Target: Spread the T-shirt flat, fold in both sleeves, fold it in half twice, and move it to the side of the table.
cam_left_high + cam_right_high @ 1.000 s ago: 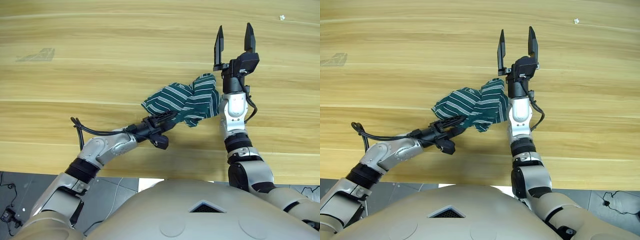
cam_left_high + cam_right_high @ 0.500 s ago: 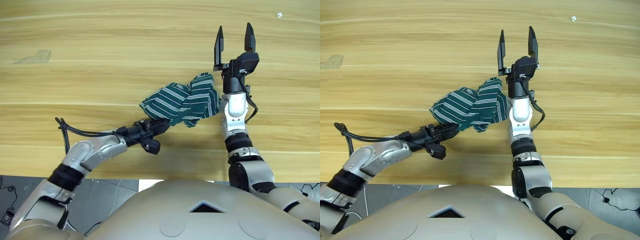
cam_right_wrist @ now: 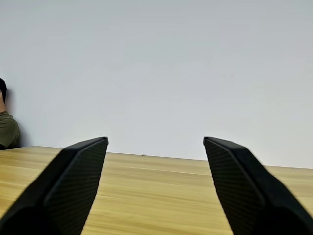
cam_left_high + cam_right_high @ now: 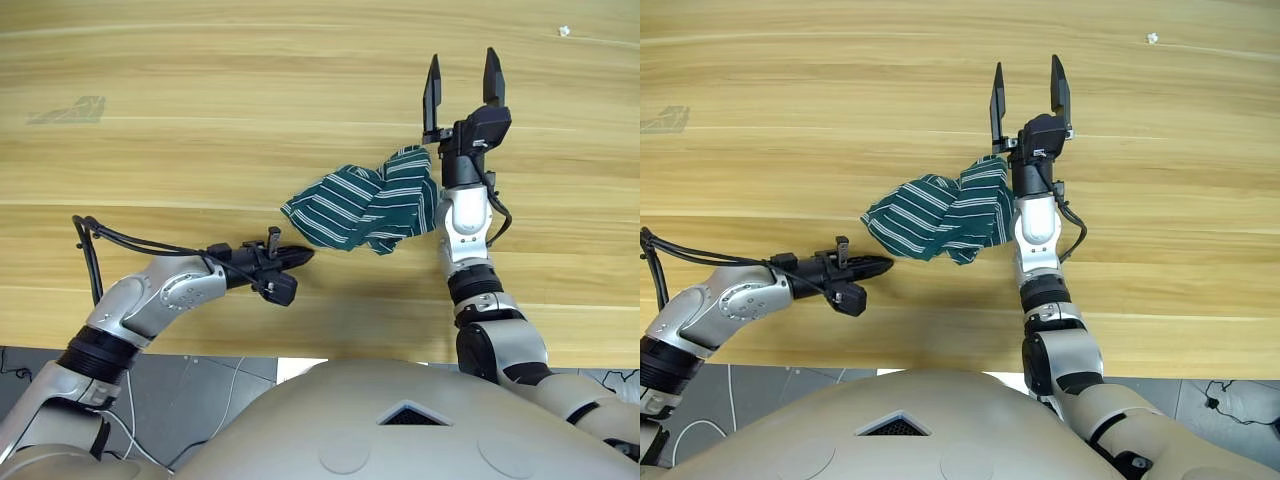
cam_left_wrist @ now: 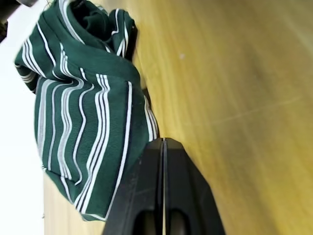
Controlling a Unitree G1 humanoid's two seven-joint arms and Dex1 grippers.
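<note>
The T-shirt (image 4: 365, 205), dark green with white stripes, lies crumpled in a heap near the middle of the wooden table (image 4: 250, 70). My left gripper (image 4: 303, 256) is shut with nothing in it, low over the table just off the heap's near-left edge. In the left wrist view the shut fingertips (image 5: 163, 143) point at the striped cloth (image 5: 83, 117), very close to it. My right gripper (image 4: 463, 58) stands open and upright beyond the heap's right side, fingers pointing away from me. The cloth leans against that arm's wrist. The right wrist view shows the same open gripper (image 3: 155, 142).
A small white scrap (image 4: 565, 32) lies at the far right of the table. A faint grey mark (image 4: 75, 110) sits at the far left. The table's front edge (image 4: 300, 350) runs just below my left arm, with its cable looping at the left.
My left gripper has drawn back to the left from over the shirt's near edge and now sits apart from it. The shirt has stayed put. The right gripper has barely shifted.
</note>
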